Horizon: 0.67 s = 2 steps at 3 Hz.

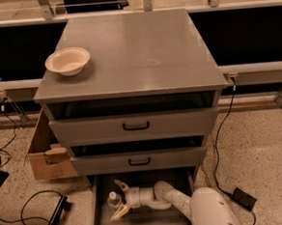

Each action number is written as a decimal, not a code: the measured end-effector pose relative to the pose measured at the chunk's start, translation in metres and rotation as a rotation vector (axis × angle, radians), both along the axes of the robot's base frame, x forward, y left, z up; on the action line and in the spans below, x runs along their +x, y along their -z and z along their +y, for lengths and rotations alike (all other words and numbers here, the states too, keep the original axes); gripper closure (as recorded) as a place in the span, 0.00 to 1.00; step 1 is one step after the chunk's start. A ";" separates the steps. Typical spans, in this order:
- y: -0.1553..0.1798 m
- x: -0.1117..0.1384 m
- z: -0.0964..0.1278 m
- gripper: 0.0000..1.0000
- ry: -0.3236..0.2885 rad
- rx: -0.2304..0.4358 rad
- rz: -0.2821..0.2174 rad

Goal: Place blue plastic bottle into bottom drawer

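Observation:
The bottom drawer (103, 223) is pulled out at the foot of the grey cabinet. The blue plastic bottle (113, 200), with its white cap up, stands on the drawer floor at the left. My gripper (121, 199) reaches into the drawer from the right, and its cream fingers are spread wide, one above and one below the bottle's right side. The bottle sits at the mouth of the fingers, not squeezed. My white arm (186, 203) runs back to the lower right.
A cream round bowl (67, 60) sits on the cabinet top (141, 51) at the left. Two upper drawers with black handles (136, 126) are slightly open. A cardboard box (45, 157) stands left of the cabinet. Cables (21, 200) lie on the floor.

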State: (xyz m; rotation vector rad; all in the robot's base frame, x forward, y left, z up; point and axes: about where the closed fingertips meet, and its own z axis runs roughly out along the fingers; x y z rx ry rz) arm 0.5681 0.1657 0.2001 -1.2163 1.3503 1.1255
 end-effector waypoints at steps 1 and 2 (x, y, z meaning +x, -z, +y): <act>-0.017 0.013 -0.026 0.00 0.067 -0.062 -0.033; -0.055 0.027 -0.074 0.00 0.180 -0.149 -0.095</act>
